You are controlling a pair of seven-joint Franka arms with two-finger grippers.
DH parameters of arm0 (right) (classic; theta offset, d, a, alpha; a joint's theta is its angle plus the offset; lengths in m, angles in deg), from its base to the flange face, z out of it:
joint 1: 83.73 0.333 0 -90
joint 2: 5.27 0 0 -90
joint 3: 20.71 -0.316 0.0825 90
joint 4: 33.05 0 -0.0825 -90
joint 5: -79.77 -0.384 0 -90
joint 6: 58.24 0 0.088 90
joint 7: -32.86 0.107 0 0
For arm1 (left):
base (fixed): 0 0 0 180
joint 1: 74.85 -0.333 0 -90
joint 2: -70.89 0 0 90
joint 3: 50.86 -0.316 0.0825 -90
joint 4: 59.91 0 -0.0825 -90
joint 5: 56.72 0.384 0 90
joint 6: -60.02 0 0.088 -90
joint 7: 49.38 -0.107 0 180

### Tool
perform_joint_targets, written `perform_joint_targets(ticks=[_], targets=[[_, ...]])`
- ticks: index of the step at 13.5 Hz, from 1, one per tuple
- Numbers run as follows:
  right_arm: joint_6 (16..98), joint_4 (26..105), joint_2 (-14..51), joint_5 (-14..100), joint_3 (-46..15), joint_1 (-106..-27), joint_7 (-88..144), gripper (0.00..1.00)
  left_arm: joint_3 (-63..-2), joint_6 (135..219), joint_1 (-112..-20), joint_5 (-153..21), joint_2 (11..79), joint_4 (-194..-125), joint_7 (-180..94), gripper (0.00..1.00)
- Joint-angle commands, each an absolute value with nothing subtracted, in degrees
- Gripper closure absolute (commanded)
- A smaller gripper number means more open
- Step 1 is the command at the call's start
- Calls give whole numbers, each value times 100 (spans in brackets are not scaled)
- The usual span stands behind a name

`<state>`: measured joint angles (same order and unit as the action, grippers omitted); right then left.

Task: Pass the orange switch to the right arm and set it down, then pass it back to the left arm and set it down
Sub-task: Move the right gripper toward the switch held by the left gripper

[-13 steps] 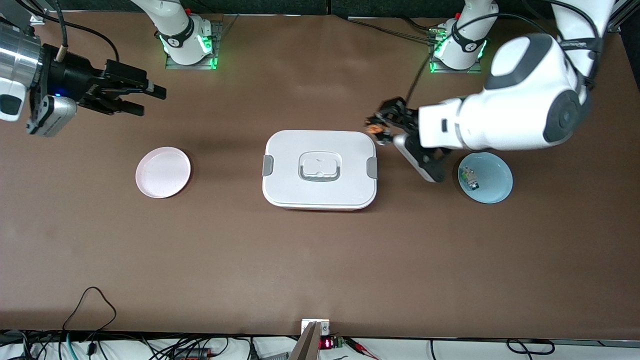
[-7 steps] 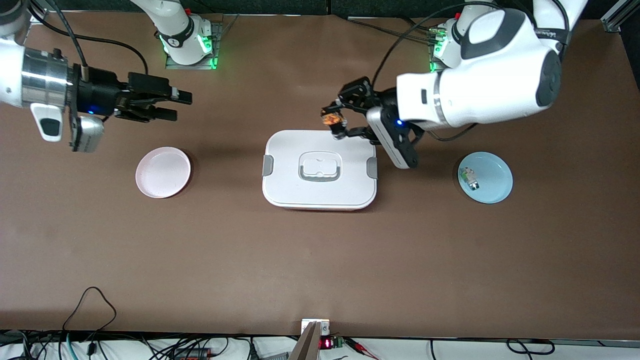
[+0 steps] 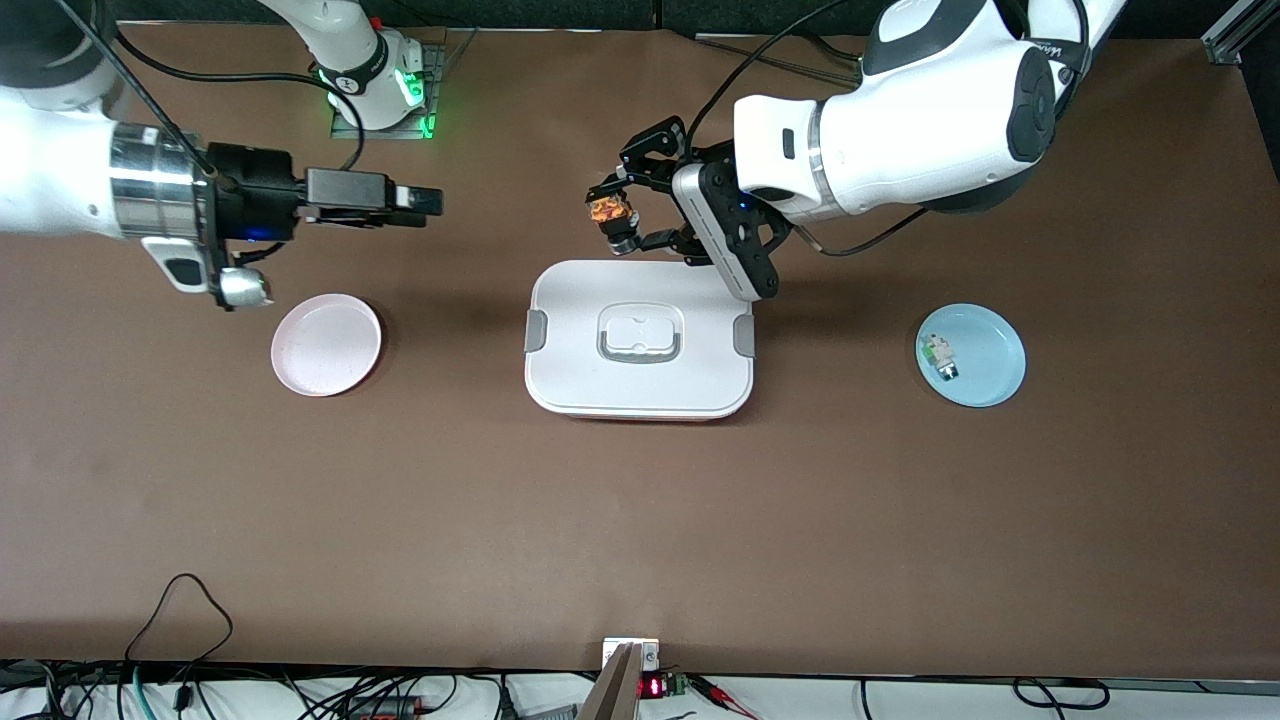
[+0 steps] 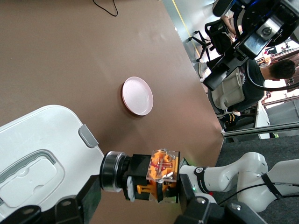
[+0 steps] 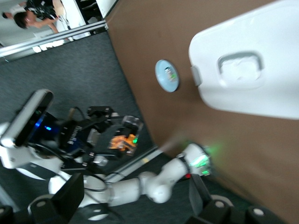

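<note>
Between the fingers of the left gripper (image 3: 612, 214), the orange switch (image 3: 604, 211) sits clamped in the air, just over the box's (image 3: 640, 340) edge nearest the arms' bases. Over bare table (image 3: 640, 520) near the pink plate (image 3: 326, 344), the right gripper (image 3: 425, 205) hangs with fingers spread, empty.
</note>
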<state>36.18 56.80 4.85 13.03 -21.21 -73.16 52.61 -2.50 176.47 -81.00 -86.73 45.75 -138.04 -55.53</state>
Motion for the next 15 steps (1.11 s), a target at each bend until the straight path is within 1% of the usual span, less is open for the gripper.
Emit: perform_joint_targets(ticks=[1,6,8,10,13,15], targets=[[3695,5896,580,570,-2097,-7257,5737,0,-226,17701,-8127,-8766,4585,-13796,-5659,100],[3782,6222,896,-275,-2097,-7109,5782,0,-226,17762,-8127,-8757,4576,-13796,-5659,100],[4062,6362,958,-459,-2097,-6863,5808,0,-234,17815,-8127,-8748,4576,-13796,-5650,100],[4414,6564,967,-959,-2097,-6721,5799,0,-234,17806,-8144,-8757,4576,-13805,-5641,100],[4862,6609,941,-1417,-2097,-6537,5887,0,-234,17771,-8180,-8775,4585,-13857,-5624,100],[5074,6618,949,-1489,-2097,-6440,5896,0,-243,17797,-8171,-8766,4585,-13857,-5597,100]])
